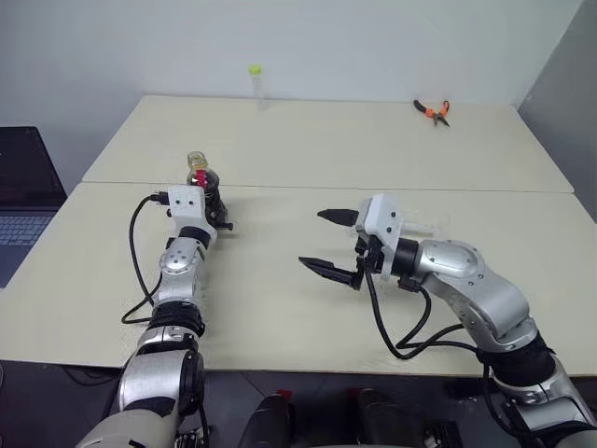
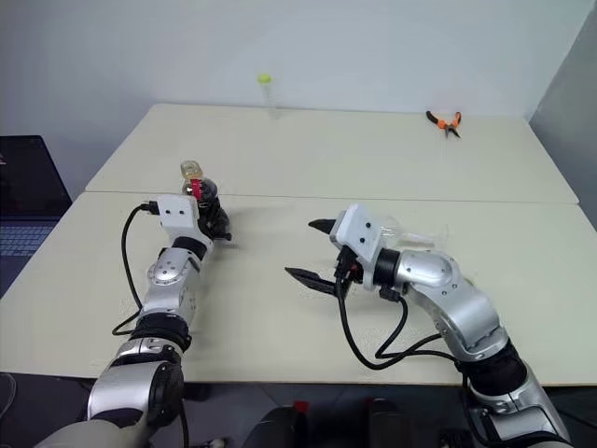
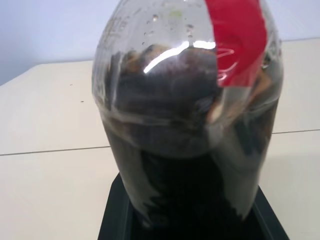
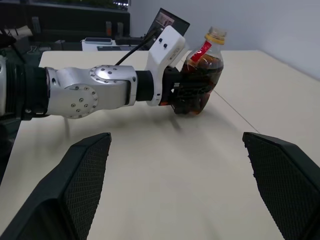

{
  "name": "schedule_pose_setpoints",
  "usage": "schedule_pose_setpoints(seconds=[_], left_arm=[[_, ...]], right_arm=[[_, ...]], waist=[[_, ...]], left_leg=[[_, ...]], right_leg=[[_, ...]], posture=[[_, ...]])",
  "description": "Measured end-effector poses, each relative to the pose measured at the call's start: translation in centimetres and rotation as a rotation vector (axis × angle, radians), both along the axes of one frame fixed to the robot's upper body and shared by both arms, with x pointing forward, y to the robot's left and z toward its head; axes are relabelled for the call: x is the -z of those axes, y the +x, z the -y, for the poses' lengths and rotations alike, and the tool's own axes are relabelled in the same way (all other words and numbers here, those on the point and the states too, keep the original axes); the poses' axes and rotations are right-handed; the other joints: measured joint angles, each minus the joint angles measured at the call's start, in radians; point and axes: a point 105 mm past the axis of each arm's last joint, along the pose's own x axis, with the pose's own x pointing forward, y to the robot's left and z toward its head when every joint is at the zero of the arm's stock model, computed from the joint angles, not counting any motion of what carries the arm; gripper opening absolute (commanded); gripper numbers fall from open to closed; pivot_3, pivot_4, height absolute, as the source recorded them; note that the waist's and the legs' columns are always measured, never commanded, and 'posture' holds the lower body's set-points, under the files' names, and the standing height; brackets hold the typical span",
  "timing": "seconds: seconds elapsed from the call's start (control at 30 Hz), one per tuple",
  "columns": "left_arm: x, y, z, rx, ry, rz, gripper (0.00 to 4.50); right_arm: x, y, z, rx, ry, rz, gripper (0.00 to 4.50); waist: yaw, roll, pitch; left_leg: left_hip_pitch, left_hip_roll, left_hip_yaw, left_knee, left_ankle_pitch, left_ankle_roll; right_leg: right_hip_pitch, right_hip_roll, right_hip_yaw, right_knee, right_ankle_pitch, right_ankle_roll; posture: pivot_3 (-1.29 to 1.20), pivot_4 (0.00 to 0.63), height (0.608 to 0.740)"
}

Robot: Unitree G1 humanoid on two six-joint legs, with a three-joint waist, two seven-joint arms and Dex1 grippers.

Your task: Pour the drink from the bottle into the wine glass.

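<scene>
The upright bottle, yellow-ringed and red-banded, holds dark drink above the table's left side.

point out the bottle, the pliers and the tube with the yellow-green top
bottle (image 4: 202,80), right wrist view, on its dark lower body
pliers (image 1: 433,111), left eye view, on the orange handles
tube (image 1: 256,84), left eye view, on the clear shaft under the top

A plain office or lab room is shown: two pale beige surfaces are pushed together against a bare white wall. An open laptop is seen at nine o'clock beside the near surface, and orange-handled pliers lie at one o'clock near the far edge. Dark shelving with equipment is seen behind in the right wrist view.
</scene>
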Motion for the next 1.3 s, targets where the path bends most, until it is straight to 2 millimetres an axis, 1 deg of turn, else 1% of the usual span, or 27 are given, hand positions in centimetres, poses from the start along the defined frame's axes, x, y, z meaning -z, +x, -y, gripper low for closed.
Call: schedule_pose_setpoints(seconds=[0.03,0.07,0.1,0.13,0.2,0.33,0.4,0.43,0.5,0.57,0.63,0.73,0.87,0.9,0.97,1.0,1.07,1.17,1.23,1.3], left_arm=[[0.2,0.0,-0.2,-0.013,-0.004,-0.002,0.76],[0.2,0.0,-0.3,-0.02,-0.002,-0.001,1.32],[0.3,0.0,-0.4,-0.025,-0.002,0.0,1.47],[0.3,-0.1,-0.6,-0.03,-0.003,0.005,1.75],[0.4,-0.1,-0.9,-0.042,-0.011,0.004,2.44],[1.5,-0.6,-1.0,-0.045,-0.015,-0.019,3.76],[2.3,-1.1,-1.0,-0.038,-0.017,-0.027,4.41],[2.8,-1.4,-0.9,-0.036,-0.019,-0.034,4.48],[3.3,-2.1,-1.0,-0.035,-0.016,-0.035,4.48],[3.1,-2.5,-1.1,-0.032,-0.008,-0.027,4.48],[3.1,-3.4,-1.2,-0.01,0.011,-0.023,4.48],[3.9,-5.3,-1.1,0.024,0.033,-0.061,4.48],[4.1,-7.6,0.3,0.107,0.058,-0.107,4.48],[4.2,-8.3,0.7,0.134,0.065,-0.12,4.48],[4.7,-10.1,2.1,0.216,0.097,-0.168,4.48],[5.1,-11.0,3.1,0.268,0.108,-0.203,4.48],[5.0,-11.7,4.4,0.344,0.116,-0.225,4.48],[3.6,-12.0,7.4,0.518,0.107,-0.221,4.48],[1.7,-12.0,9.4,0.662,0.125,-0.193,4.48],[0.0,-11.9,10.6,0.768,0.159,-0.169,4.48]], right_arm=[[0.0,0.0,0.0,0.0,-0.002,0.003,4.5],[0.1,0.1,0.0,-0.001,-0.005,0.007,4.5],[0.1,0.0,-0.1,-0.002,-0.009,0.009,4.5],[0.1,0.0,-0.1,-0.004,-0.012,0.01,4.5],[0.2,0.0,-0.1,-0.003,-0.02,0.015,4.5],[0.3,-0.1,-0.1,-0.006,-0.018,0.009,4.5],[0.4,-0.2,-0.2,-0.012,-0.016,0.005,4.5],[0.4,-0.3,-0.2,-0.014,-0.016,0.003,4.5],[0.4,-0.5,-0.2,-0.023,-0.016,0.002,4.5],[0.4,-0.7,-0.2,-0.028,-0.018,-0.001,4.5],[0.4,-1.0,0.1,-0.025,-0.02,0.004,4.5],[0.5,-1.3,1.0,0.002,-0.018,-0.004,4.5],[0.9,-1.6,2.5,0.06,-0.016,-0.014,4.5],[1.1,-1.6,3.0,0.085,-0.016,-0.018,4.5],[1.7,-1.0,4.6,0.188,-0.03,-0.007,4.5],[2.1,-0.5,6.0,0.27,-0.05,0.01,4.5],[2.2,0.2,7.2,0.353,-0.078,0.055,4.5],[1.8,1.5,8.9,0.487,-0.186,0.232,4.5],[2.6,2.4,10.1,0.554,-0.333,0.346,4.5],[3.8,3.0,10.8,0.579,-0.451,0.405,4.5]], waist=[[-0.001,0.0,0.0],[-0.002,0.0,0.0],[-0.002,0.0,0.0],[-0.005,0.0,0.0],[-0.01,0.0,0.0],[-0.011,0.0,0.0],[-0.012,0.0,0.0],[-0.012,0.0,0.0],[-0.013,0.0,0.0],[-0.012,0.0,0.0],[-0.013,0.0,0.0],[-0.012,0.0,0.0],[-0.012,0.0,0.0],[-0.012,-0.001,-0.001],[-0.011,-0.001,-0.001],[-0.01,0.0,-0.001],[-0.008,0.0,-0.001],[-0.008,0.0,0.0],[-0.009,0.0,0.0],[-0.01,0.0,0.0]], left_leg=[[0.0,0.0,0.0,0.0,0.0,0.0],[0.0,0.0,0.0,0.0,0.0,0.0],[0.0,0.0,0.0,0.0,0.0,0.0],[0.001,0.0,0.0,0.0,0.0,0.0],[0.001,0.0,0.0,0.0,0.0,0.0],[0.001,0.0,-0.001,0.0,0.0,0.0],[0.001,0.001,0.0,0.0,0.0,0.0],[0.001,0.001,-0.001,0.0,0.0,0.0],[0.001,0.001,-0.001,-0.001,0.0,0.0],[0.001,0.001,-0.001,-0.001,0.0,0.0],[0.001,0.001,-0.001,-0.001,0.0,0.0],[0.001,0.001,-0.001,-0.001,0.0,0.0],[0.001,0.0,-0.001,-0.001,-0.001,0.001],[0.001,0.001,-0.001,-0.001,-0.001,0.001],[0.001,0.0,-0.001,-0.001,-0.001,0.001],[0.001,0.0,-0.001,-0.001,-0.001,0.001],[0.002,0.0,-0.002,-0.001,-0.001,0.001],[0.002,0.0,0.0,-0.001,-0.001,0.001],[0.002,0.001,0.001,-0.001,0.0,0.0],[0.003,0.001,0.002,-0.001,0.0,0.0]], right_leg=[[0.0,0.0,0.0,0.0,0.0,0.0],[0.0,0.0,0.0,0.0,0.0,0.0],[0.0,0.0,0.0,0.001,0.0,0.0],[0.0,0.0,0.0,0.001,0.0,0.0],[0.0,0.0,0.0,0.002,0.0,0.0],[0.0,0.0,0.0,0.002,0.0,0.0],[0.0,0.0,0.001,0.002,0.0,0.0],[0.0,-0.002,0.0,0.002,0.0,0.0],[-0.001,-0.003,0.0,0.002,0.0,0.0],[-0.001,-0.003,0.0,0.002,0.0,0.0],[-0.001,-0.004,0.001,0.001,0.0,0.0],[-0.001,-0.004,0.001,0.001,0.0,0.0],[0.0,-0.005,0.001,0.001,0.0,0.0],[0.001,-0.005,0.001,0.001,0.0,0.0],[0.001,-0.005,0.002,0.0,0.0,0.0],[0.001,-0.006,0.002,0.0,0.0,0.0],[0.002,-0.005,0.001,0.0,0.0,0.0],[0.002,-0.003,0.0,0.001,0.0,0.0],[0.002,0.0,0.001,0.001,0.0,0.0],[0.002,0.001,0.002,0.001,0.0,0.0]], posture=[[0.0,0.15,0.74],[0.0,0.15,0.74],[0.0,0.15,0.74],[0.0,0.15,0.74],[0.0,0.15,0.74],[0.0,0.15,0.74],[0.0,0.15,0.74],[0.0,0.15,0.74],[0.0,0.15,0.74],[0.0,0.15,0.74],[0.0,0.15,0.74],[0.0,0.15,0.74],[0.0,0.15,0.74],[0.0,0.15,0.74],[0.0,0.15,0.74],[0.0,0.15,0.74],[0.0,0.15,0.74],[0.0,0.15,0.74],[0.0,0.15,0.74],[0.0,0.15,0.74]])
